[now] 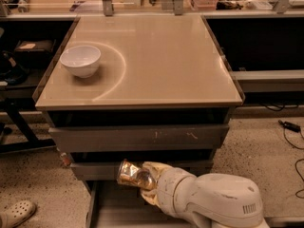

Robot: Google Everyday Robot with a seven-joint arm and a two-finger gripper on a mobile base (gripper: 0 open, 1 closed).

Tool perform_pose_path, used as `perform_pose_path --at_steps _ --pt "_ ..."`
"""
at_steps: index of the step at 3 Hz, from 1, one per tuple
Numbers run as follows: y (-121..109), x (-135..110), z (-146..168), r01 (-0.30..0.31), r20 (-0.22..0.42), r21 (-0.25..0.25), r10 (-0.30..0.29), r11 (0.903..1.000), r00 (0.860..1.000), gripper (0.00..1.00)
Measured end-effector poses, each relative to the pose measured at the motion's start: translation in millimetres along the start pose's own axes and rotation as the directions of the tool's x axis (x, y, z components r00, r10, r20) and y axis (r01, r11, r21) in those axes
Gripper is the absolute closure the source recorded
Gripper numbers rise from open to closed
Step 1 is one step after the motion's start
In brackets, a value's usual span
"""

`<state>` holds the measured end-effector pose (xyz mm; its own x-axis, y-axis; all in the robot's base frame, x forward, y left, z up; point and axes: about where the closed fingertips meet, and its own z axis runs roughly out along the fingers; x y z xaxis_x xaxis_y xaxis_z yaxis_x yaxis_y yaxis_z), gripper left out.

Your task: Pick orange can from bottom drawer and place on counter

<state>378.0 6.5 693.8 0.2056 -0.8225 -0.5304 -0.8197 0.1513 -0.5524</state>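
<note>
The orange can (129, 173), shiny gold with dark patches, lies on its side in my gripper (144, 180), which is shut on it. The white arm (211, 201) reaches in from the lower right. The can hangs just above the open bottom drawer (110, 212), a shallow grey tray, in front of the middle drawer's front. The counter (166, 61), glossy beige with a pale arc mark, is above and behind the gripper.
A white bowl (80, 60) stands on the counter's left side. Two wider grey drawers (137, 137) sit above the bottom one. A beige shoe (15, 213) lies on the floor at lower left. Cables (289, 126) lie at the right.
</note>
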Motion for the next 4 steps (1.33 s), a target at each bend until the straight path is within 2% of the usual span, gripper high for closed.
perform_pose_path --at_steps 1,2,3,4 --pt "-31.6 -11.8 -21.1 0.051 -0.033 0.071 -0.049 0.9961 0.998 1.00" --pt "-62.4 -13.9 -37.8 0.074 -0.031 0.123 -0.071 0.9897 0.997 1.00" --pt "-63.3 -8.7 -39.4 0.088 -0.042 0.120 -0.083 0.9888 0.996 1.00" --pt "-80.9 -15.2 -51.5 0.092 -0.037 0.164 -0.087 0.9822 0.996 1.00"
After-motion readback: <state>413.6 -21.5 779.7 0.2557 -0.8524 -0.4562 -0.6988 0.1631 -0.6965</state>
